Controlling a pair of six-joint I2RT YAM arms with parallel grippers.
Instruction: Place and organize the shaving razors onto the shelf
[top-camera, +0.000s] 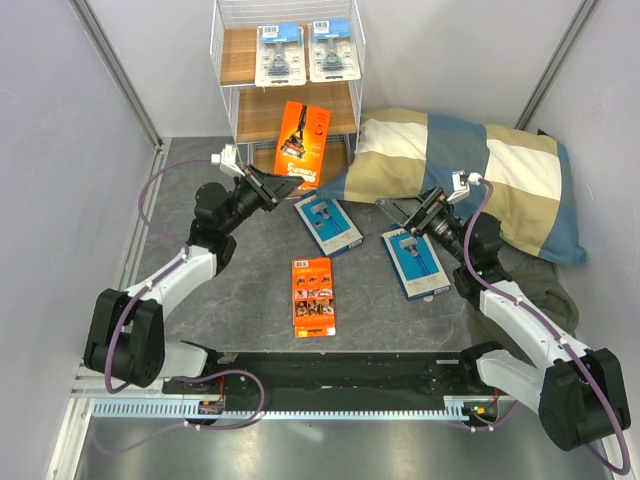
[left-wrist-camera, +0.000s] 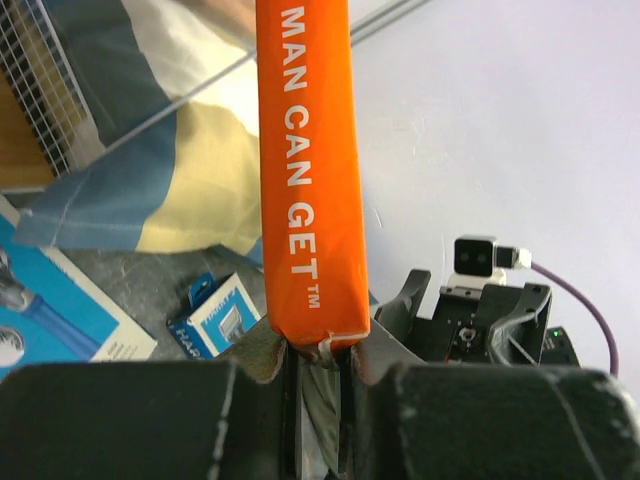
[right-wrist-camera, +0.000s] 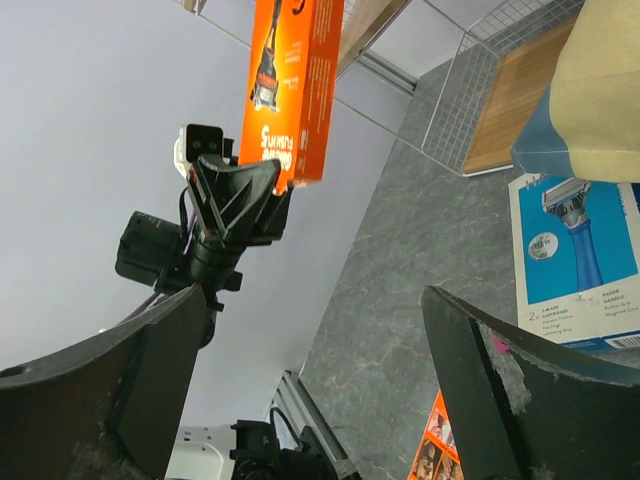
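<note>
My left gripper (top-camera: 283, 183) is shut on the bottom edge of an orange razor pack (top-camera: 301, 145) and holds it upright in the air in front of the shelf's (top-camera: 262, 115) lower tiers. In the left wrist view the pack (left-wrist-camera: 305, 170) rises from between the closed gripper (left-wrist-camera: 318, 345). Two clear blister packs (top-camera: 279, 55) (top-camera: 333, 50) lie on the top tier. Two blue boxes (top-camera: 327, 223) (top-camera: 415, 264) and a second orange pack (top-camera: 313, 296) lie on the table. My right gripper (top-camera: 425, 215) is open and empty above the right blue box (right-wrist-camera: 580, 255).
A blue-and-beige checked pillow (top-camera: 500, 180) lies at the right, its corner touching the shelf's foot. Grey walls close in the left, back and right sides. The right wrist view shows the left arm holding the orange pack (right-wrist-camera: 290, 90) and the shelf's wire side (right-wrist-camera: 500, 110).
</note>
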